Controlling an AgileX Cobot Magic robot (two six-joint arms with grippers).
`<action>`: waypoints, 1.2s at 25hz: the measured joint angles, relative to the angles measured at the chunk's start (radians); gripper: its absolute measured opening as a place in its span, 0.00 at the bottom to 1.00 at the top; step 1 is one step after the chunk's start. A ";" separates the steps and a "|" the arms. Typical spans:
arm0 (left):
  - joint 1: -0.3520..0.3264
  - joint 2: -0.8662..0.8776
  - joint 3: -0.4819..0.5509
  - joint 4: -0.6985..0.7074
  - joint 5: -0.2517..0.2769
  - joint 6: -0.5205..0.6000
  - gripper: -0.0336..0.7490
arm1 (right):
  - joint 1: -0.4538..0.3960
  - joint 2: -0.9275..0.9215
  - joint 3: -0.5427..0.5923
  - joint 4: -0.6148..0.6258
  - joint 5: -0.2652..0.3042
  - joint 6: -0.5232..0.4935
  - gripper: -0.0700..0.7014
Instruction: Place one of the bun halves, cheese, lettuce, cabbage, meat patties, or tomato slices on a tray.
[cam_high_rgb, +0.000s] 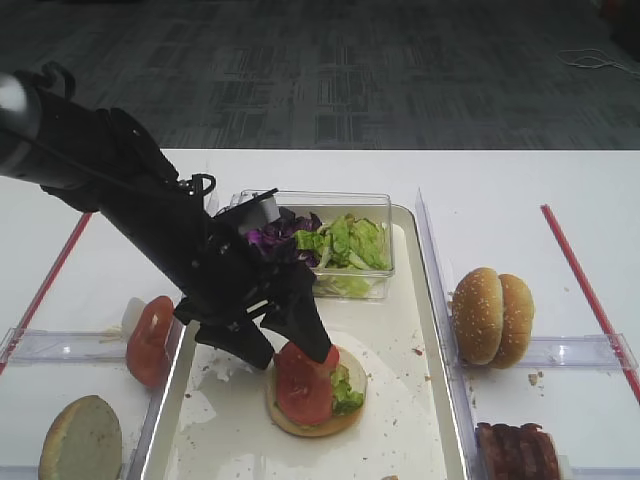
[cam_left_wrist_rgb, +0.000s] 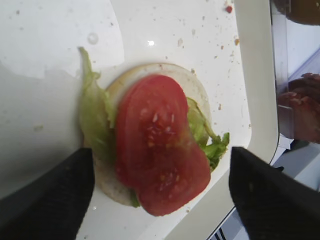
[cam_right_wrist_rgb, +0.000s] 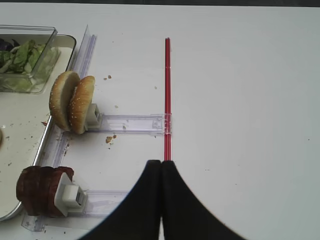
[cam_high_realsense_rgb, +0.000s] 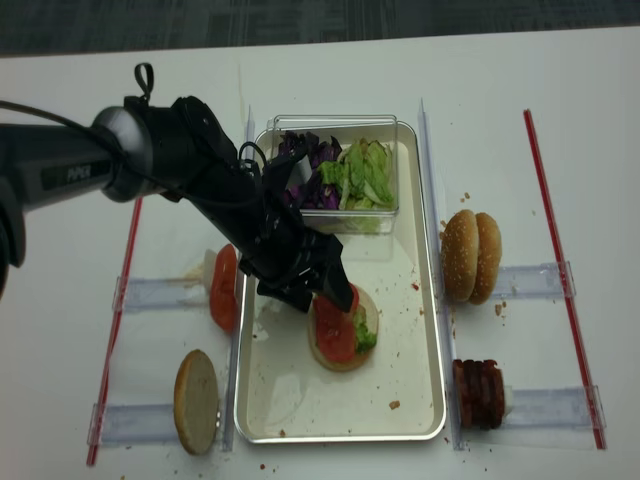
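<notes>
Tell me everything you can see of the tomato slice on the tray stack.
The tomato slice is thin, red and glossy, with paler seed pockets, looking like two overlapping rounds. It lies tilted on the lettuce and the pale bun half, inside the tray. The left tool straddles it with jaws open, both fingers apart from it.

Left arm (cam_high_realsense_rgb: 170, 160) matte black with looped cable and small white lettering; right gripper (cam_right_wrist_rgb: 161, 200) fingers smooth black.
</notes>
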 joint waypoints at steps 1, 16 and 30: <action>0.000 -0.002 0.000 0.000 0.000 0.000 0.74 | 0.000 0.000 0.000 0.000 0.000 0.000 0.13; 0.000 -0.217 -0.002 0.002 0.002 -0.004 0.74 | 0.000 0.000 0.000 0.000 0.000 0.002 0.13; 0.000 -0.400 -0.002 0.009 0.017 -0.026 0.74 | 0.000 0.000 0.000 0.000 0.000 0.002 0.13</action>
